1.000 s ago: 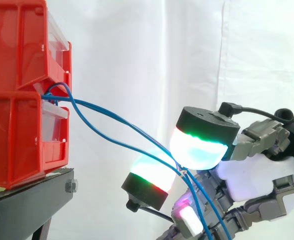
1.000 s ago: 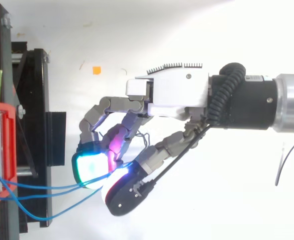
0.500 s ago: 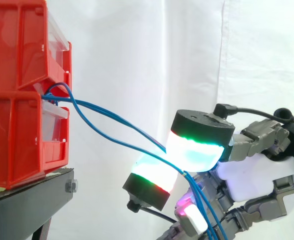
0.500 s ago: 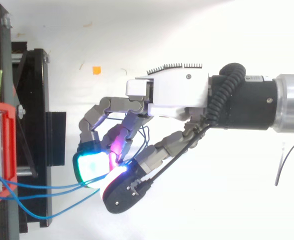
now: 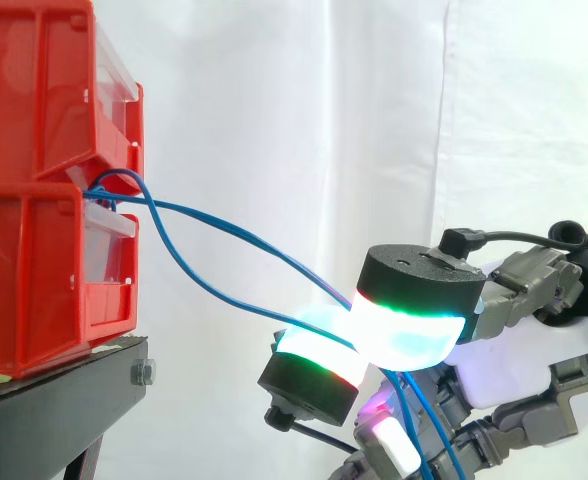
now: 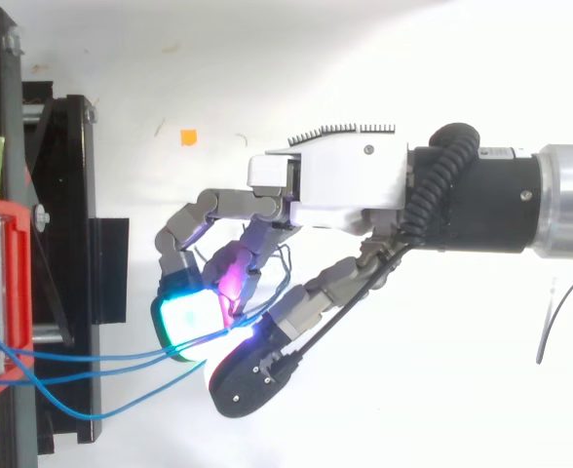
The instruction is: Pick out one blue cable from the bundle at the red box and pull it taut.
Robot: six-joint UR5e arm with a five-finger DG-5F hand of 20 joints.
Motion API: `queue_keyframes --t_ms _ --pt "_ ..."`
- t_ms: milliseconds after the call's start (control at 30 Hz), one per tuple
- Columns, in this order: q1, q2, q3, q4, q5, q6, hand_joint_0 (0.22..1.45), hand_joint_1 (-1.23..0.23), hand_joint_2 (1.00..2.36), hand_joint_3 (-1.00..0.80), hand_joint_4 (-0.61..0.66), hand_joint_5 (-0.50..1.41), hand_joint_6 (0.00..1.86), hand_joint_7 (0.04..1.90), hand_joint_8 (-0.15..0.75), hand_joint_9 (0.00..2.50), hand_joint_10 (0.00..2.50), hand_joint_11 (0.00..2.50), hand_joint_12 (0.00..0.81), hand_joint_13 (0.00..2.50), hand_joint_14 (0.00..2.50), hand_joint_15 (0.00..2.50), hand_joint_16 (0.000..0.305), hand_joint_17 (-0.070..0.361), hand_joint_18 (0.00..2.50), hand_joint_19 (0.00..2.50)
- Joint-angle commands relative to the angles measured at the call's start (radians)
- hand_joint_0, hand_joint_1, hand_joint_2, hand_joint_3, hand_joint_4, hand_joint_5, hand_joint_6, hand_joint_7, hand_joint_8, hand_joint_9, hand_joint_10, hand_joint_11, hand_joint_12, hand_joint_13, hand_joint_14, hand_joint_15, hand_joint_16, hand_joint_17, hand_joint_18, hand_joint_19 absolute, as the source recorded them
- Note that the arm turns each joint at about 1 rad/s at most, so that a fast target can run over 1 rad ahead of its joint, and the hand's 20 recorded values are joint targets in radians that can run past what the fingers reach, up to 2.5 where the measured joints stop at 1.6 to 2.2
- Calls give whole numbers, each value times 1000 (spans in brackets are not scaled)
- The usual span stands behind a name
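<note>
Blue cables [image 5: 224, 235] leave the gap between the two stacked red bins [image 5: 44, 190] at the left, cross one another just outside the bin front and run down and to the right in shallow sagging curves to the hand [image 6: 325, 185]. The bins sit on the black stand [image 5: 54, 410], before the white curtain [image 5: 274, 100]. The hand is well apart from the bins and lower than the cables' exit. Its fingers are curled, and two glowing fingertips [image 5: 404, 325] close toward each other with the cables passing between them; beyond the pads the strands drop down past the palm. From above, several strands [image 6: 92, 356] converge on that pinch, the lowest hanging in a deeper loop than the others. Whether one strand or more lies between the pads cannot be told. Judged step: the grasp is made or nearly made, and the pull is not yet done, since every strand shows slack. The next move calls for a firm pinch on a single strand, with the others let slip free, then a draw away from the bins until that strand runs straight. Risk, as judged: neighbouring strands get dragged along with it.
</note>
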Motion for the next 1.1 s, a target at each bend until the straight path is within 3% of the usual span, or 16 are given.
queue_keyframes --t_ms 0,133,400,567,700,833,1067 --pt "0 -1 0 -1 0 0 868 -944 1009 -404 -294 -165 953 1258 209 1055 20 581 213 608 9 243 34 76 590 344" --pt "0 1 0 -2 0 0 866 -951 1001 -500 -265 -179 950 1190 193 1002 19 553 225 621 9 240 35 78 597 312" --pt "1 1 0 -1 2 0 815 -961 1000 -500 -226 -184 946 1054 188 966 22 549 234 631 10 221 36 81 656 237" --pt "0 1 0 -1 0 0 790 -951 1000 -500 -214 -184 940 1073 188 976 21 549 234 639 8 216 36 80 669 241" --pt "0 1 0 -1 0 0 668 -912 1000 -500 -163 -179 931 892 204 988 19 567 229 648 9 239 35 78 665 292" --pt "0 1 0 -1 0 0 542 -847 1000 -500 -124 -176 893 886 226 1006 20 557 239 665 9 245 36 82 671 314" --pt "0 1 0 1 0 3 484 -743 1000 -500 -76 -186 865 829 251 996 18 538 272 710 10 271 41 91 694 346"
